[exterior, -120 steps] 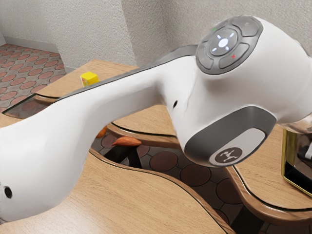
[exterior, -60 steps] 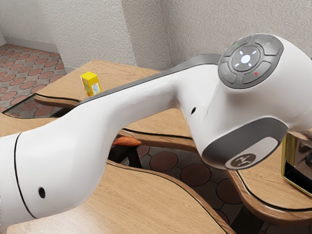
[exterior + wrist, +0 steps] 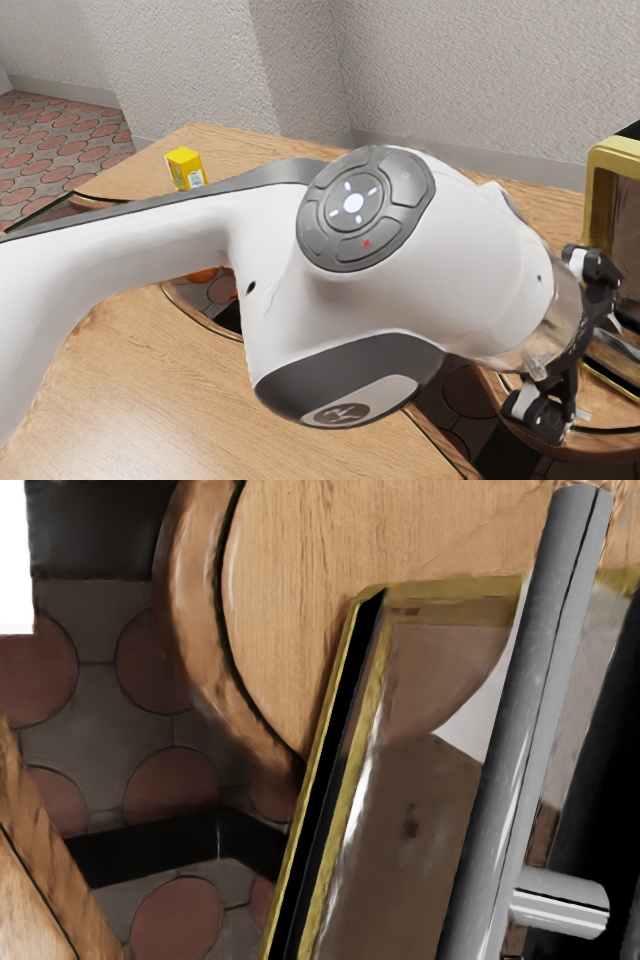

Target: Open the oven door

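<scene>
The oven (image 3: 612,165) stands at the exterior view's right edge, with a gold frame around a dark front. Close in front of it is my black gripper (image 3: 580,340), its two sides spread wide and nothing seen between them. In the wrist view the oven door (image 3: 420,780) shows a gold rim and a reflective pane. A grey bar handle (image 3: 528,720) runs along it on a short round post. How far the handle is from my fingers is hard to tell, and whether the door stands ajar cannot be told.
A small yellow box (image 3: 186,169) sits on the wooden table (image 3: 130,170) at the back. An orange item (image 3: 205,274) is partly hidden behind the arm. Curved table edges border gaps over the tiled floor, and a textured wall rises behind.
The arm's large white joint has swung toward the exterior view's left and lower, and its wrist has turned. My gripper and more of the oven have come into sight.
</scene>
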